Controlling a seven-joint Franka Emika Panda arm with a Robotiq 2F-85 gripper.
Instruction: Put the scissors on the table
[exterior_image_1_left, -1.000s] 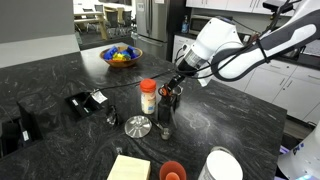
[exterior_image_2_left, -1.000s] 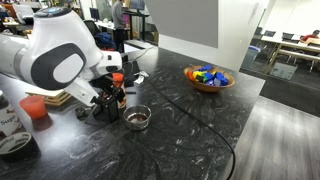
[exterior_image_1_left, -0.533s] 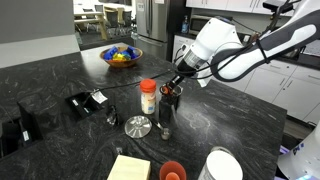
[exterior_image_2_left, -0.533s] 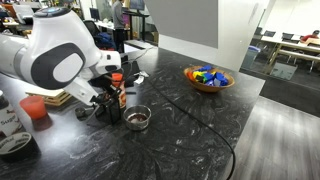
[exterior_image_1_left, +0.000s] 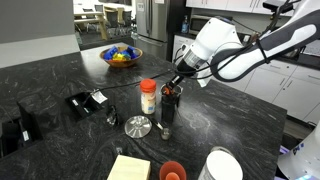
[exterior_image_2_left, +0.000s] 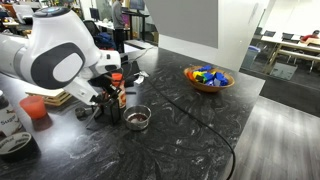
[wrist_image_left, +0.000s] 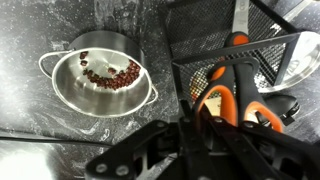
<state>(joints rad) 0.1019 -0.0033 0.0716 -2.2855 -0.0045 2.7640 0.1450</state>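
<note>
1. Change, gripper: the dark two-fingered Robotiq gripper (exterior_image_2_left: 108, 96) is found a shade lower and closer over the black wire-mesh holder (exterior_image_2_left: 112, 108) than a second ago. Over the last half second almost no shift is noted in either exterior view.
2. Change, objects: none is recorded. The small scissors with red-orange handles (wrist_image_left: 232, 88) are still stood blades-down inside the holder, not laid on the black stone-look table with thin white veins (exterior_image_1_left: 60, 70). The holder, the white bottle with orange lid (exterior_image_1_left: 148, 96) just beside it and the small steel bowl of red-brown beans (wrist_image_left: 100, 75) are kept where they were.
3. Meaning for the task: the step in hand is judged to be the grasp at the handles. The lift out of the holder and the setting down on the table are not yet done.
4. Grip state: in the wrist view the gripper is seen only as dark, blurred shapes right at the handle loops. It is clamped on a handle.
5. Hidden or unclear: the blades are partly concealed inside the mesh. In both exterior views the scissors are almost wholly masked by gripper and holder. In the wrist view the holder is cut off at the top edge and the fingertips run into the lower edge.
</note>
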